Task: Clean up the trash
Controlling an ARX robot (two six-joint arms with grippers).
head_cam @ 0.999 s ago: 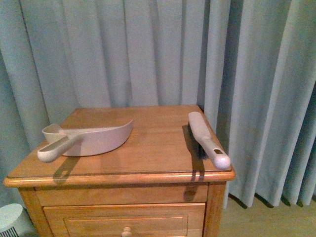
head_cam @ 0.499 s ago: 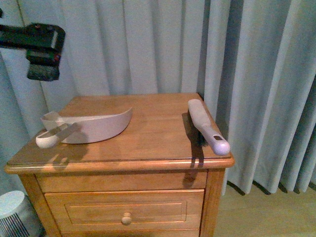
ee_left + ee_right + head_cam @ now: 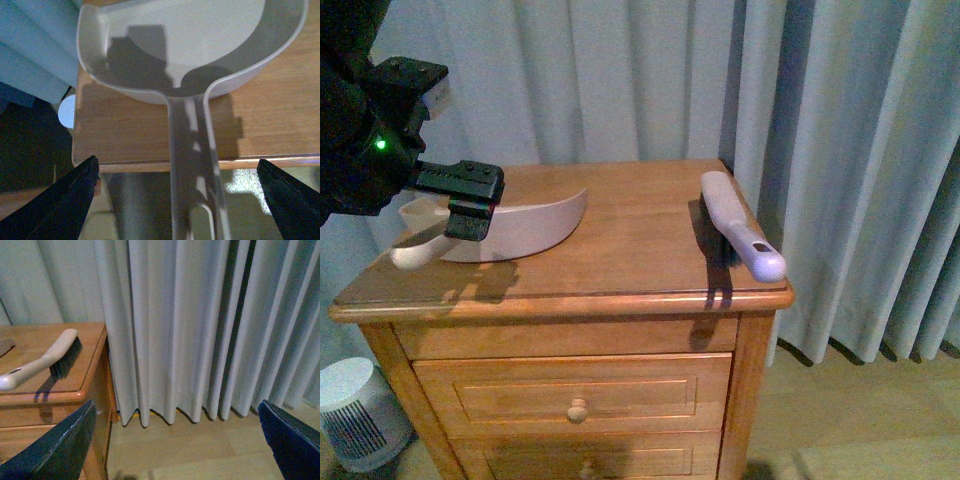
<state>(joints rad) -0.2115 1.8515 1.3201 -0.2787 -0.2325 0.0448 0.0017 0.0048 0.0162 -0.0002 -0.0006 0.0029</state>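
Two dark fingers (image 3: 65, 202) of the left gripper (image 3: 176, 165) stand spread wide, one on each side of the long channelled handle (image 3: 195, 175) of a pale beige plastic dustpan (image 3: 535, 225), touching nothing. We see the pan's smooth curved wall and flat floor resting on the left part of a glossy, honey-coloured wooden nightstand surface (image 3: 630, 250), with the handle jutting past the surface's edge.

Well apart from it, along the right edge, lies a hand brush with a rounded pale plastic handle and short dark bristles (image 3: 740, 235). Its slotted handle end points to the near right corner.

Off to the right of the nightstand, the right gripper (image 3: 176, 405) hangs with its fingers (image 3: 55, 450) wide apart and nothing between them, facing heavy grey-blue pleated curtains (image 3: 200, 315) and a light wooden floor (image 3: 200, 450).

Below the surface is a panelled drawer with a small round wooden knob (image 3: 577, 408). A white ribbed cylinder (image 3: 350, 410) stands on the floor at the near left.

We cannot tell where the trash lies: no view shows it.
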